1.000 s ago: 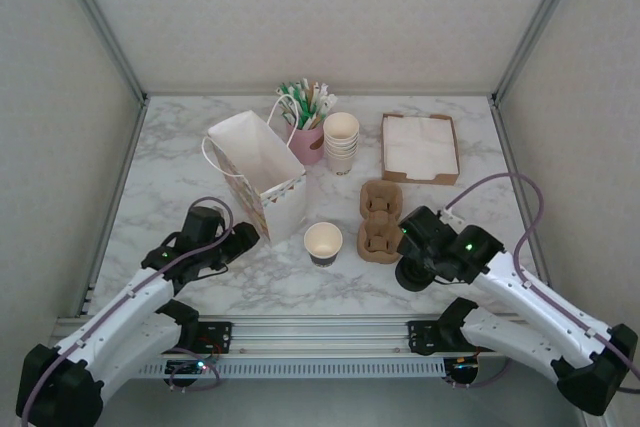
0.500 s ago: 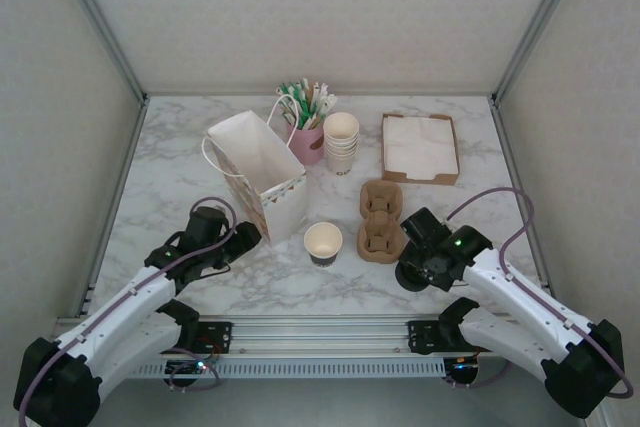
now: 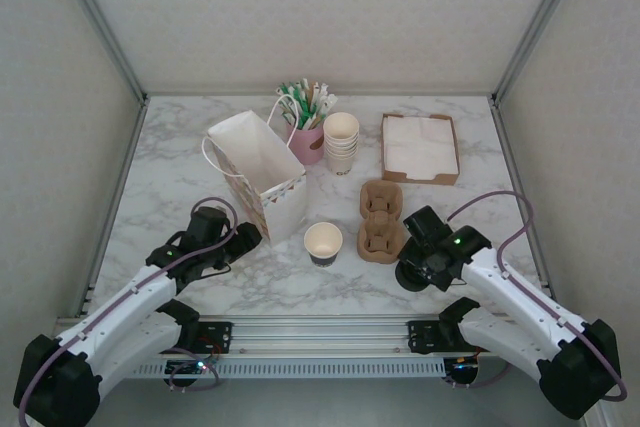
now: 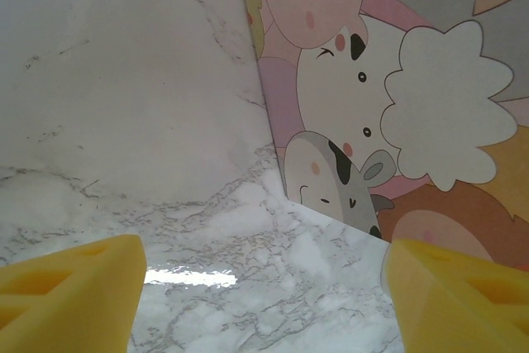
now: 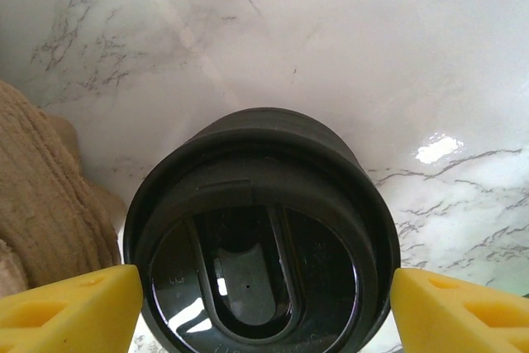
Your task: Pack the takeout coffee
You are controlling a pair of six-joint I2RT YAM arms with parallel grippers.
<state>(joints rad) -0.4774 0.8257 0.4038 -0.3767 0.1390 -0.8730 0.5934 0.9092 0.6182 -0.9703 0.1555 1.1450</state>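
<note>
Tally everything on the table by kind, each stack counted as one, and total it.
Paper bag: 1
Single open cream cup: 1
Stack of cream cups: 1
Pink holder of stirrers: 1
Napkin tray: 1
Brown pulp cup carrier: 1
Black lid: 1
Total: 7

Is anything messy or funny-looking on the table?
Nothing is spilled. One thing looks unfinished: the small cup stands open with no lid on it, while a black lid lies by itself on the marble table, between the open fingers of the right claw.
</note>
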